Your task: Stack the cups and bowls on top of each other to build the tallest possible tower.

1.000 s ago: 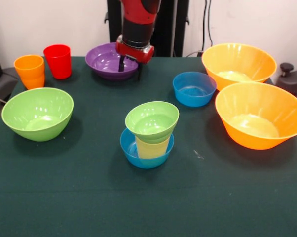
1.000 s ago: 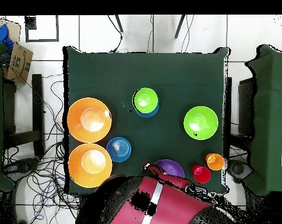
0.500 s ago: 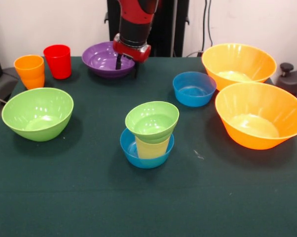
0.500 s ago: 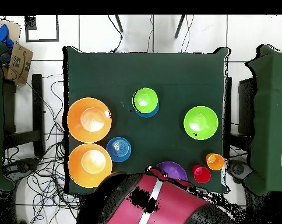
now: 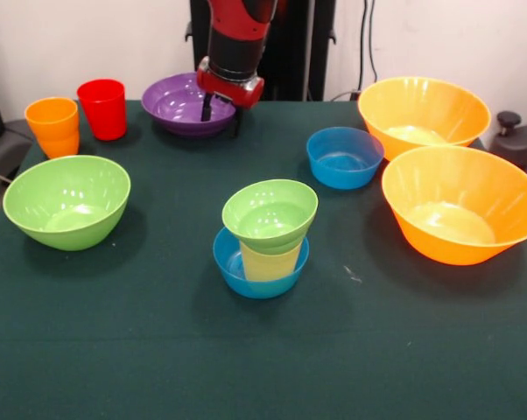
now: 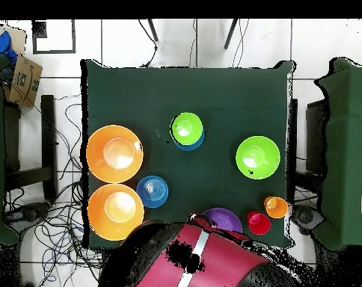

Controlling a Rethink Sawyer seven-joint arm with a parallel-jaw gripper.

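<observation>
- right, my tool (image 5: 221, 112) sits at the purple bowl (image 5: 183, 103)'s rim; it looks open around it with one finger inside, though i can't be sure.
- the tower (image 5: 266, 236) stands mid-table (image 5: 158, 350): blue bowl, yellow cup, small green bowl.
- i'd lift straight, keep the bowl level, and centre it before lowering.

purple bowl (image 5: 183, 102), red cup (image 5: 102, 108), dark green table (image 5: 158, 350), seemingly plain
</observation>
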